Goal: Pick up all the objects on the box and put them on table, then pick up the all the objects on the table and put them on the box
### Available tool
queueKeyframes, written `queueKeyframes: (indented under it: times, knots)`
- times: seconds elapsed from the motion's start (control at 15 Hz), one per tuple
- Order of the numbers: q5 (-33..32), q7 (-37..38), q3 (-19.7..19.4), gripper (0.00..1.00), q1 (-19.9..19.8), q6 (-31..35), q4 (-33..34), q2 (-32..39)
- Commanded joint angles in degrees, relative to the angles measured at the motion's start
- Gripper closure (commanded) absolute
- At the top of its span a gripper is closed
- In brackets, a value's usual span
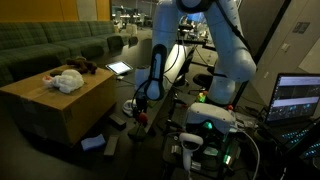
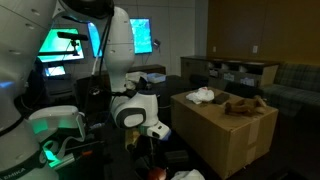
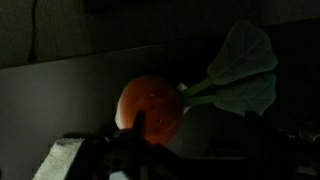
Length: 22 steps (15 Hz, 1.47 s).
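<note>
Orange toy (image 3: 150, 108): on the dark surface low beside the box (image 1: 60, 112), off its edge, directly ahead of the gripper (image 1: 140, 110).
Long axis: green leaf (image 3: 245, 70) trails right in the wrist view.
Jaws: wide apart.
Box top: white cloth (image 1: 66, 80), brown plush (image 1: 82, 67).

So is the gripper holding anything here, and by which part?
No, nothing. The gripper sits at the orange body of a toy vegetable, away from its leaves, and its jaws are wide open, but the dark hides any contact.
</note>
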Motion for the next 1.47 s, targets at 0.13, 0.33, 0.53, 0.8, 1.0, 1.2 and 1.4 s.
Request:
queueKeyframes:
  times: [0.13,0.33,0.53,0.8,1.0,1.2,1.4]
  knots:
    - [2.1,-2.4,1.7,0.0,-1.1,4.6,-0.5,2.4]
    - [1.7,-3.6,1.4,0.0,-2.5,4.7,0.6,3.9]
    - [1.8,-4.2,1.5,0.0,-3.4,5.6,0.9,5.2]
    - [1.5,-5.4,2.1,0.0,-5.7,6.3,2.0,6.3]
    - [1.4,-6.0,3.4,0.0,-7.7,6.5,3.5,8.0]
    - [1.2,-6.6,5.0,0.0,-9.9,6.7,5.1,9.9]
    - [1.0,-7.4,5.7,0.0,-11.5,6.4,6.6,11.2]
